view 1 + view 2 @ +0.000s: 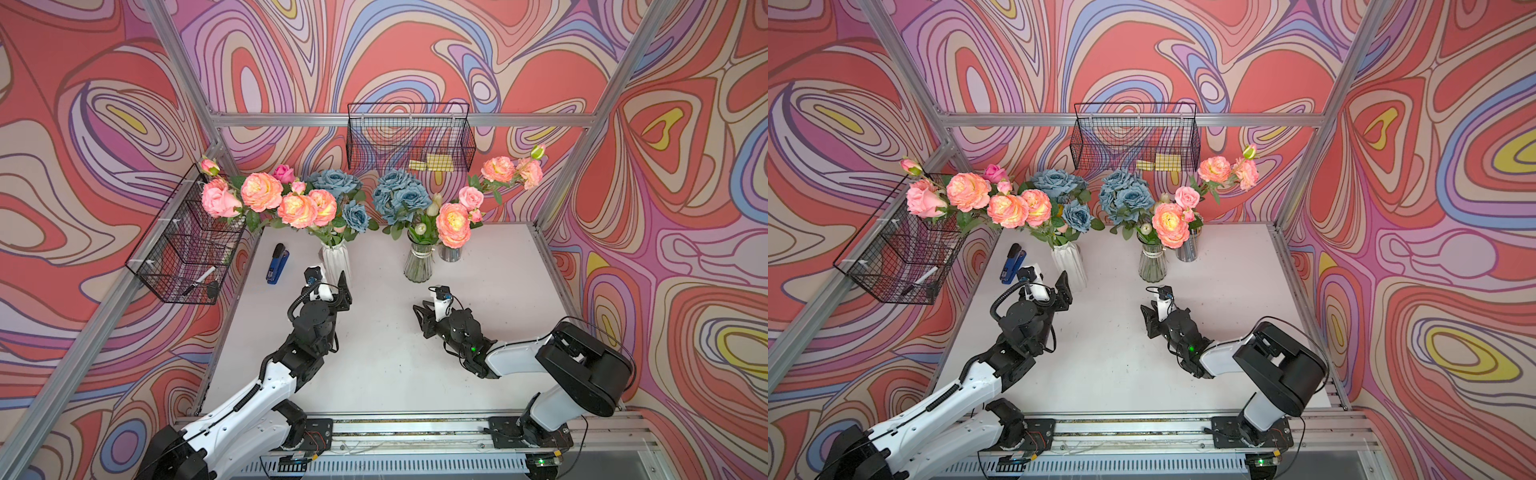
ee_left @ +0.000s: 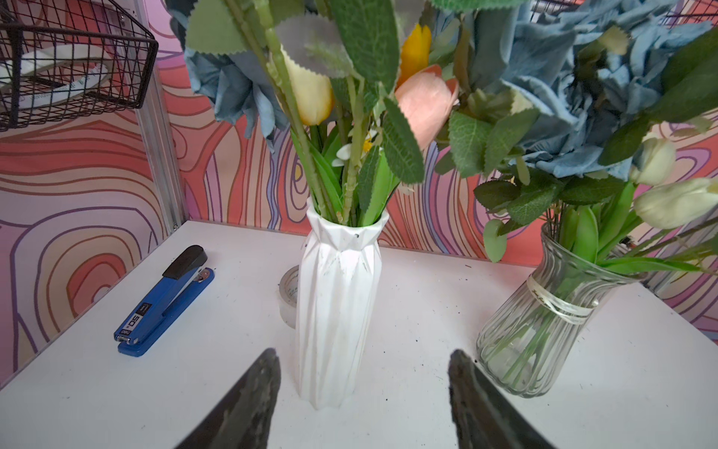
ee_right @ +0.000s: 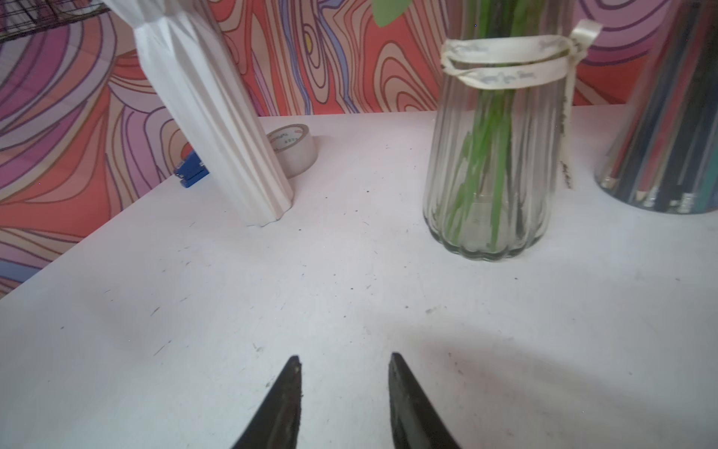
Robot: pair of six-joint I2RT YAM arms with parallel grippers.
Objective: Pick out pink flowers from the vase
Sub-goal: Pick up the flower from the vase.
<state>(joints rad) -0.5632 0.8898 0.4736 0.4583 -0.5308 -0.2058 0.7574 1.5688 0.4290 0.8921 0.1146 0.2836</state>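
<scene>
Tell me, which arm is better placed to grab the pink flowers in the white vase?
Probably the left. The left gripper is open and aimed at the white vase under the pink flowers. The right gripper, also open, points at bare table, nearer the glass vase.

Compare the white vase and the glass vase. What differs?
The white vase is opaque and faceted; the glass vase is clear and ribbed, so its stems show.
The white vase is tall and slim; the glass vase is squatter and wider at the base.
Only the glass vase has a cream ribbon round its neck; the white vase is bare.
Shared: both stand upright on the table and hold blue roses.
</scene>
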